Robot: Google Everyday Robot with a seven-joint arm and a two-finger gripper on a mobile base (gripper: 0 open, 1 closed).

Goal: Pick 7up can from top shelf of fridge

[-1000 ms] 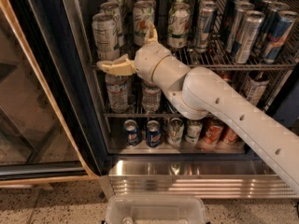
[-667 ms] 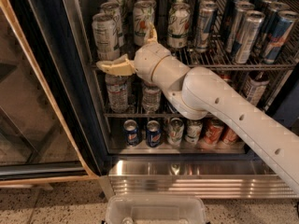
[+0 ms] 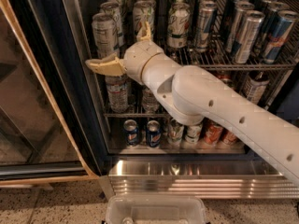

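The 7up can (image 3: 104, 34), silvery-white with small grey-green print, stands at the front left of the top shelf (image 3: 233, 66) in the fridge (image 3: 81, 78). My gripper (image 3: 117, 45) is at the shelf's front, right beside the can. Its tan fingers are spread open: one finger (image 3: 105, 65) reaches left under the can's base, the other (image 3: 146, 31) points up to the can's right. The gripper holds nothing. My white arm crosses the middle shelf from the lower right.
White cans with green-and-red logos (image 3: 178, 24) and slim silver-blue cans (image 3: 247, 34) fill the rest of the top shelf. More cans (image 3: 132, 132) stand on lower racks. The open glass door (image 3: 32, 101) is at left. A ribbed steel panel (image 3: 196, 181) and a white bin (image 3: 156, 211) are below.
The gripper has shifted slightly to the left, its lower finger reaching further under the 7up can. The cans have not moved.
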